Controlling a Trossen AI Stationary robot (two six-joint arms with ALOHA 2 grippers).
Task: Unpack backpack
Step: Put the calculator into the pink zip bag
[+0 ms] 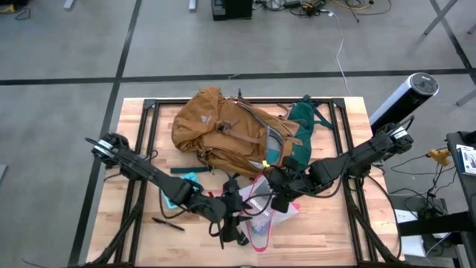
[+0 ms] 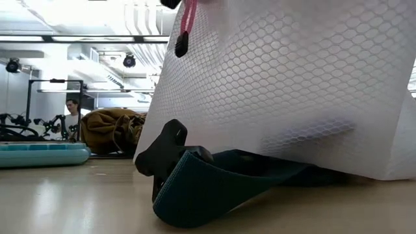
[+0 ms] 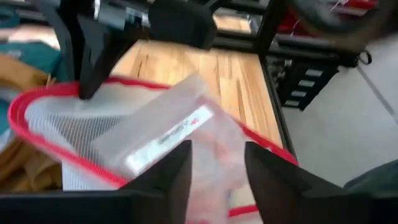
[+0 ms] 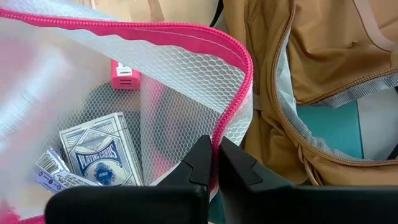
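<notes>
1 backpack [image 1: 223,126] | 1 mesh pouch [image 4: 124,81] | 1 card deck [image 4: 99,149] inside

In the right wrist view, a blue-and-white card box [image 4: 99,150] lying inside the pink-edged mesh pouch [image 4: 186,81] carries the words "PLAYING CARDS" on a banner across its face. A white label [image 3: 166,138] on a clear packet in the left wrist view bears print too blurred to read.
</notes>
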